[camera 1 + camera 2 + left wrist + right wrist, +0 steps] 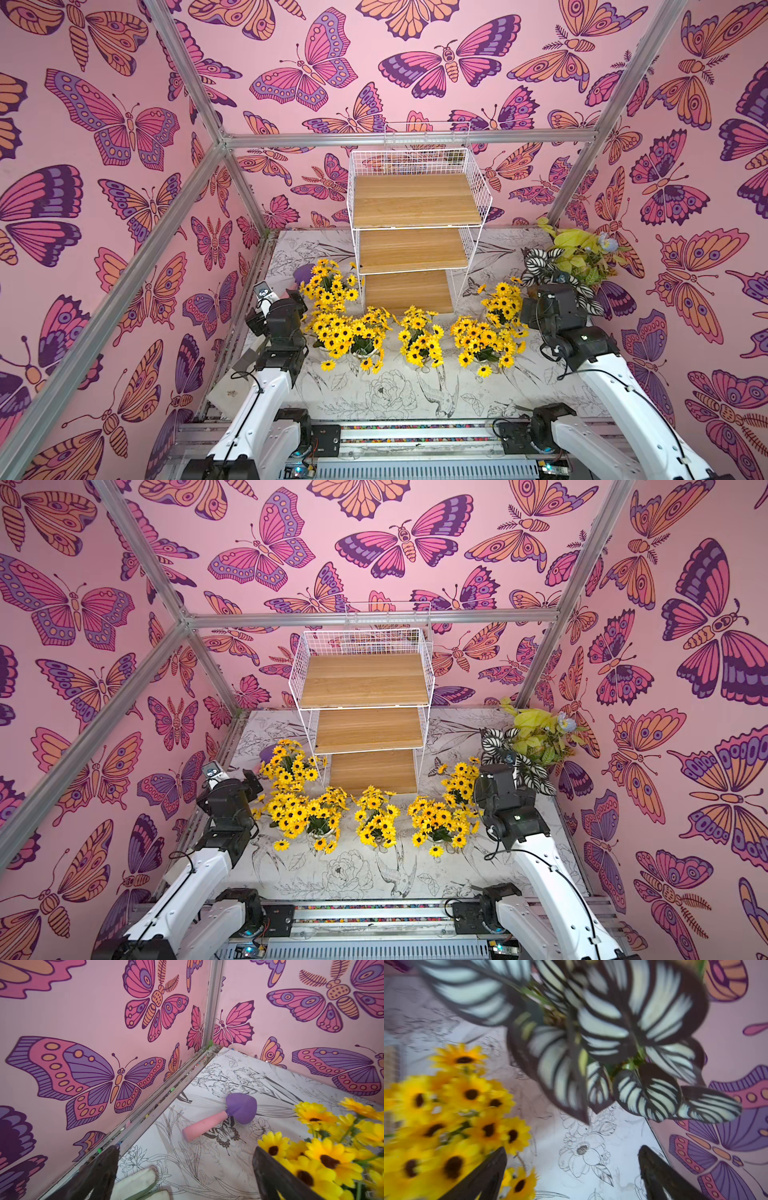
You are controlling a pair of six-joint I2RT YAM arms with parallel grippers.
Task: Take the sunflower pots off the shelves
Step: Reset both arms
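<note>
1. Left wrist view: the left gripper [185, 1149] has its two dark fingers wide apart, and table and a white object show in the gap. Yellow flowers lie just beside one finger [268, 1172].
2. Right wrist view, which is blurred: the right gripper [572, 1148] is also spread apart and empty. Yellow flowers are near one finger, and the plant with black-and-white striped leaves [602, 1028] hangs close in front.
3. In both top views the sunflower pots [419, 336] [376, 818], small white pots mostly hidden under bushy yellow dark-centred artificial flowers, stand on the white table with drawn flowers [395, 399]. They fill the lower middle of the frame, between the two arms. I count about six bunches, but two at the left of the group run together.
4. Just above them in the frame stand the shelves [415, 199] [365, 679], a white wire rack with three light wooden boards. All three boards are bare.
5. My judgement: the removing looks finished, so the step in hand is to bring both arms back clear of the flowers.
6. To do it well, keep the fingers apart and rise first. Only then pull toward the lower edge of the frame, so that no stem is hooked.
7. These pots look top-heavy and could tip if a finger drags the flowers.
8. The toy garden trowel with purple blade and pink handle [241, 1107] lies apart from the left gripper and needs no care.
</note>
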